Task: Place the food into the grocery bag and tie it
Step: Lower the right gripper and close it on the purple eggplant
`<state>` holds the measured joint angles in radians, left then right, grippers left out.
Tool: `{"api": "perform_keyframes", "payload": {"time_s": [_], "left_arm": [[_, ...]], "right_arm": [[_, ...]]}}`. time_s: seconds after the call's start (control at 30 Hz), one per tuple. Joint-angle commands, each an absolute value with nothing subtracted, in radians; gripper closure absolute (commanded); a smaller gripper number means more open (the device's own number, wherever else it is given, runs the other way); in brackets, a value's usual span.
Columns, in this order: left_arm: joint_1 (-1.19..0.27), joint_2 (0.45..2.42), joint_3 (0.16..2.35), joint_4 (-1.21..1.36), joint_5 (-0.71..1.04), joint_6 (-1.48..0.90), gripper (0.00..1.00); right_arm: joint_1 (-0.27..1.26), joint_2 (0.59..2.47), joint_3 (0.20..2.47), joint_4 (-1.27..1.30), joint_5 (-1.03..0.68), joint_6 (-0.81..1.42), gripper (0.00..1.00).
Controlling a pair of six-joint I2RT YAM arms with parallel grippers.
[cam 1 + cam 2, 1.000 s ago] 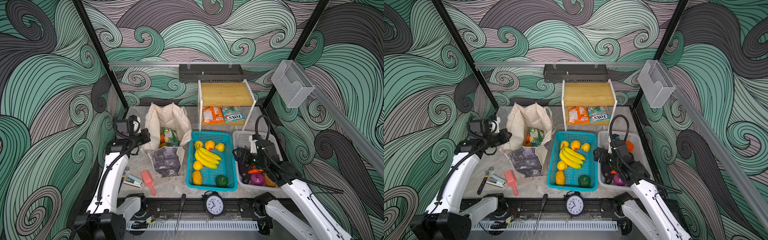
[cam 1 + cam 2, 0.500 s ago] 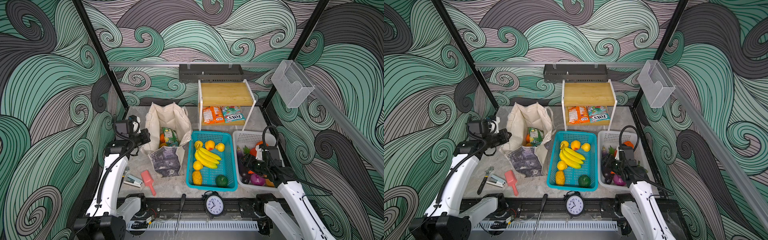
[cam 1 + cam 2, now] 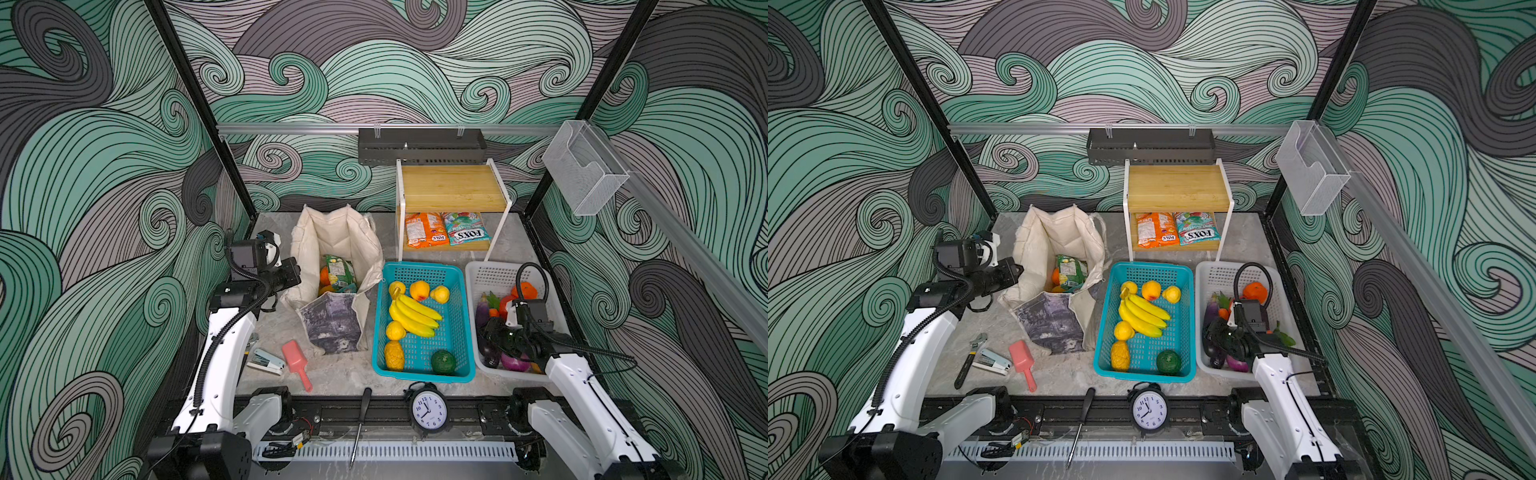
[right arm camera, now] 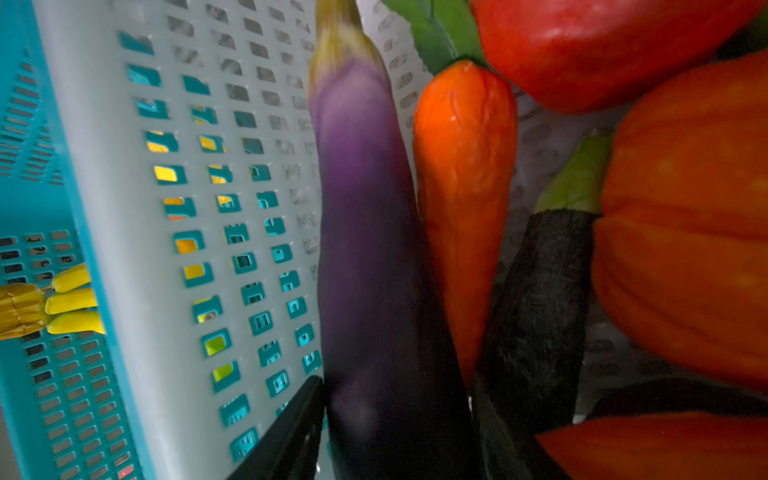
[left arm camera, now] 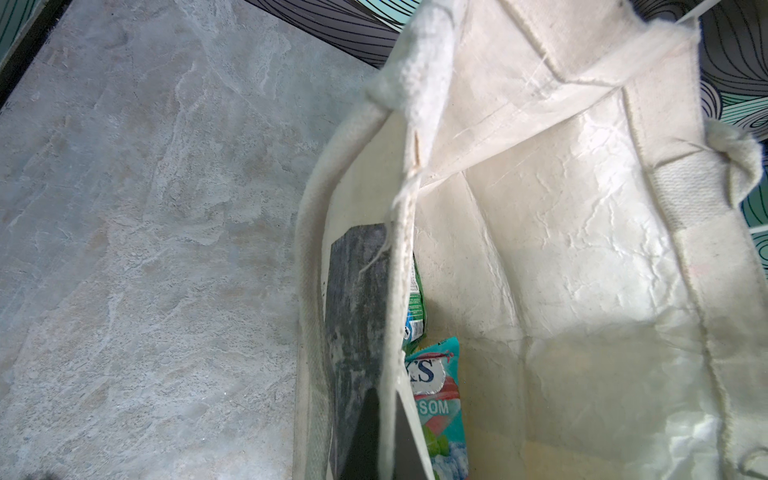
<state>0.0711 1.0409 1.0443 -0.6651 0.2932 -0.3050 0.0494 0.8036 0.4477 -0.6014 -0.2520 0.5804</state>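
1. One left gripper (image 5: pixel 385 415) is seen pressed shut on the grocery bag (image 3: pixel 336 232) at its left edge. A thin fold of canvas rim is pinched between its two fingers.
2. The one bag, soft beige cloth with a crinkled lining, is stood open on the marbled table (image 3: pixel 270 332), left of both baskets. Inside are counted one glossy green packet (image 3: pixel 338 270), one teal-red packet (image 5: pixel 432 374) and one round orange (image 3: pixel 324 275).
3. One bunch of bananas (image 3: pixel 413 318) and six other fruits (image 3: pixel 419 289), some smooth and some knobbly, are held in one teal basket (image 3: pixel 424 269) of rigid plastic mesh.
4. Two shiny packets (image 3: pixel 426 230) are laid flat under the wooden shelf (image 3: pixel 453 187).
5. In the one white basket (image 3: pixel 496 272), the right gripper (image 4: pixel 397 384) is part open around one long, smooth purple eggplant (image 4: pixel 361 187), with a finger on each side. One wrinkled carrot (image 4: pixel 461 187) is seen just beside it.
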Motion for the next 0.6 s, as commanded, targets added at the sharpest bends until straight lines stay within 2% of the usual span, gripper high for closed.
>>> {"api": "perform_keyframes", "payload": {"time_s": [0.0, 0.17, 0.3, 0.43, 0.57], "left_arm": [[0.075, 1.032, 1.043, -0.664, 0.316, -0.299, 1.0], [0.075, 1.034, 1.046, -0.67, 0.316, -0.3, 1.0], [0.075, 1.032, 1.046, -0.671, 0.309, -0.296, 1.0], [0.075, 1.027, 1.043, -0.667, 0.305, -0.295, 1.0], [0.075, 1.029, 1.045, -0.671, 0.3, -0.293, 1.0]], "right_arm": [[0.04, 0.785, 0.437, -0.565, -0.278, 0.583, 0.45], [0.036, 0.809, 0.417, -0.534, -0.278, 0.577, 0.46], [0.032, 0.831, 0.403, -0.514, -0.289, 0.579, 0.39], [0.029, 0.837, 0.384, -0.477, -0.285, 0.586, 0.37], [0.028, 0.851, 0.381, -0.458, -0.297, 0.588, 0.43]]}}
